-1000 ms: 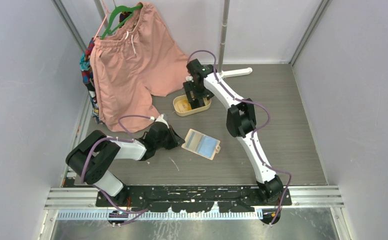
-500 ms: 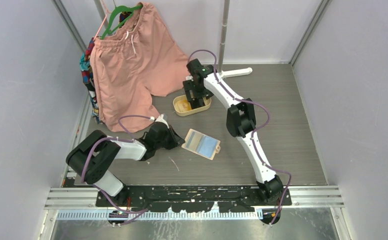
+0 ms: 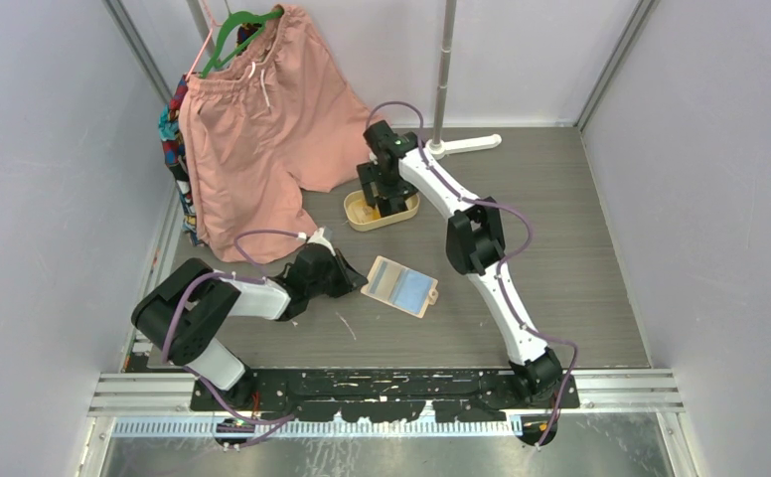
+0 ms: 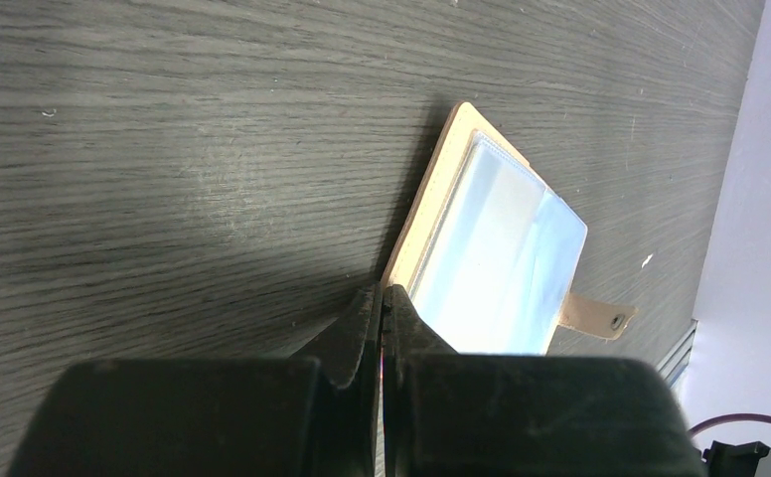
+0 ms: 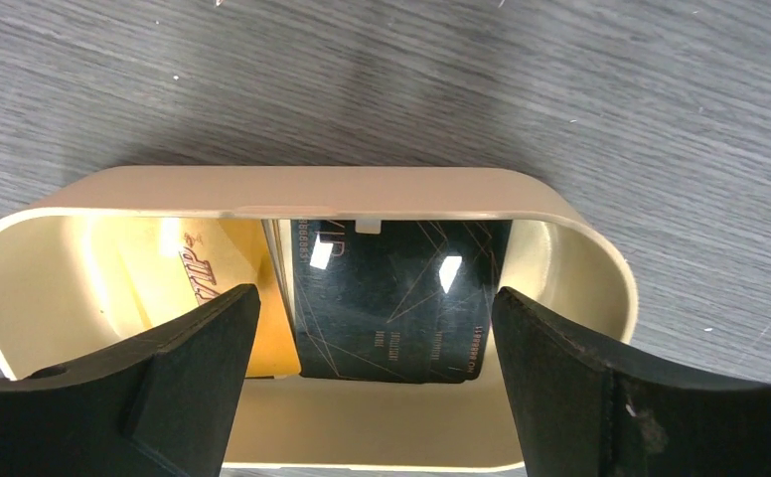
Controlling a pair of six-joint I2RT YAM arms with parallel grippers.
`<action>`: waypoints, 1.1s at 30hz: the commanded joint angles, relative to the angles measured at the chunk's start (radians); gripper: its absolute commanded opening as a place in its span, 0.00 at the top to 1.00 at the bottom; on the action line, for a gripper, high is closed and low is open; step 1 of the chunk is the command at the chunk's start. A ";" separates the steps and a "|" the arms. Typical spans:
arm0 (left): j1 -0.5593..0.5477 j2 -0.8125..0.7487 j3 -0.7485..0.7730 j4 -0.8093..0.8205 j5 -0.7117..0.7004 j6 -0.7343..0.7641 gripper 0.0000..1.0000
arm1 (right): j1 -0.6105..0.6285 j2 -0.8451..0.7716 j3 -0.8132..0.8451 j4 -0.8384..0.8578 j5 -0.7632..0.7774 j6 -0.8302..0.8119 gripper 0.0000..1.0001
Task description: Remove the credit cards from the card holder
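From above, you had the left gripper low on the table, its jaws pressed together, with the tips just beside the left edge of the card holder. The card holder lay open and flat near the middle of the table, inside face up. Your right gripper hung over the oval tan tray farther back, well apart from the card holder, and this view did not show how its jaws stood. Pink shorts on a green hanger draped down at the back left. In the left wrist view, the left gripper was closed with nothing between its fingers, at the near corner of the card holder; whether it touched that edge could not be told. The glossy blue inside faced up and the snap tab stuck out at the far side. In the right wrist view, your right gripper was spread wide above the tray, pinching nothing. A black card and an orange card lay side by side in the tray, between the two fingers as seen from there.
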 commanded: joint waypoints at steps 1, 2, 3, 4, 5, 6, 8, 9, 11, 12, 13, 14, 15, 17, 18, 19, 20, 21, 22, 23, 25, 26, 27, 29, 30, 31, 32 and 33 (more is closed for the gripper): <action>0.005 0.054 -0.057 -0.206 -0.038 0.045 1.00 | 0.011 0.003 0.018 0.023 0.031 0.012 0.08; 0.005 0.053 -0.058 -0.206 -0.038 0.045 1.00 | 0.011 0.003 0.015 0.024 0.035 0.013 0.08; 0.007 0.054 -0.058 -0.205 -0.038 0.045 1.00 | 0.012 0.003 0.010 0.027 0.042 0.014 0.08; 0.006 0.053 -0.059 -0.205 -0.038 0.045 1.00 | 0.012 0.002 0.005 0.029 0.047 0.014 0.08; 0.006 0.054 -0.060 -0.205 -0.038 0.045 1.00 | 0.012 0.001 0.000 0.034 0.050 0.014 0.08; 0.007 0.055 -0.061 -0.205 -0.037 0.045 1.00 | 0.012 -0.001 -0.005 0.038 0.054 0.013 0.08; 0.007 0.052 -0.061 -0.205 -0.036 0.045 1.00 | 0.011 -0.003 -0.009 0.042 0.060 0.015 0.08; 0.008 0.052 -0.061 -0.205 -0.036 0.045 1.00 | 0.010 -0.009 -0.012 0.047 0.062 0.017 0.08; 0.009 0.050 -0.061 -0.205 -0.036 0.045 1.00 | 0.010 -0.020 -0.022 0.061 0.066 0.022 0.08; 0.010 0.051 -0.061 -0.206 -0.035 0.046 1.00 | 0.009 -0.027 -0.027 0.070 0.070 0.025 0.08; 0.010 0.050 -0.064 -0.206 -0.036 0.046 1.00 | 0.008 -0.032 -0.030 0.076 0.074 0.027 0.08; 0.010 0.048 -0.063 -0.208 -0.035 0.046 1.00 | 0.006 -0.036 -0.031 0.080 0.078 0.030 0.08; 0.010 0.048 -0.063 -0.208 -0.036 0.047 1.00 | 0.004 -0.037 -0.032 0.082 0.081 0.033 0.08; 0.011 0.046 -0.064 -0.210 -0.036 0.046 1.00 | 0.000 -0.043 -0.033 0.087 0.090 0.038 0.08; 0.011 0.045 -0.064 -0.211 -0.035 0.046 1.00 | -0.002 -0.046 -0.036 0.089 0.094 0.040 0.08; 0.011 0.044 -0.065 -0.211 -0.038 0.047 1.00 | -0.005 -0.049 -0.038 0.093 0.098 0.044 0.08; 0.011 0.043 -0.064 -0.212 -0.038 0.048 1.00 | -0.007 -0.052 -0.041 0.097 0.102 0.047 0.08; 0.011 0.042 -0.065 -0.213 -0.038 0.048 1.00 | -0.008 -0.056 -0.047 0.102 0.104 0.051 0.08; 0.012 0.040 -0.064 -0.214 -0.038 0.048 1.00 | -0.009 -0.060 -0.051 0.107 0.107 0.055 0.08; 0.011 0.040 -0.064 -0.214 -0.038 0.048 1.00 | -0.012 -0.062 -0.056 0.111 0.111 0.057 0.08; 0.011 0.038 -0.065 -0.215 -0.038 0.048 1.00 | -0.013 -0.064 -0.056 0.114 0.112 0.062 0.08; 0.013 0.038 -0.066 -0.215 -0.037 0.048 1.00 | -0.015 -0.062 -0.055 0.114 0.111 0.062 0.08; 0.013 0.037 -0.066 -0.215 -0.038 0.048 1.00 | -0.014 -0.061 -0.054 0.114 0.113 0.064 0.08; 0.013 0.037 -0.065 -0.217 -0.038 0.049 1.00 | -0.014 -0.056 -0.052 0.112 0.115 0.066 0.08; 0.013 0.037 -0.064 -0.217 -0.037 0.049 1.00 | -0.014 -0.054 -0.052 0.113 0.115 0.066 0.08; 0.012 0.036 -0.065 -0.218 -0.038 0.049 1.00 | -0.015 -0.052 -0.051 0.112 0.116 0.067 0.08; 0.013 0.035 -0.064 -0.218 -0.038 0.049 1.00 | -0.016 -0.050 -0.052 0.113 0.119 0.068 0.08; 0.013 0.036 -0.064 -0.218 -0.038 0.049 1.00 | -0.016 -0.048 -0.051 0.112 0.118 0.069 0.08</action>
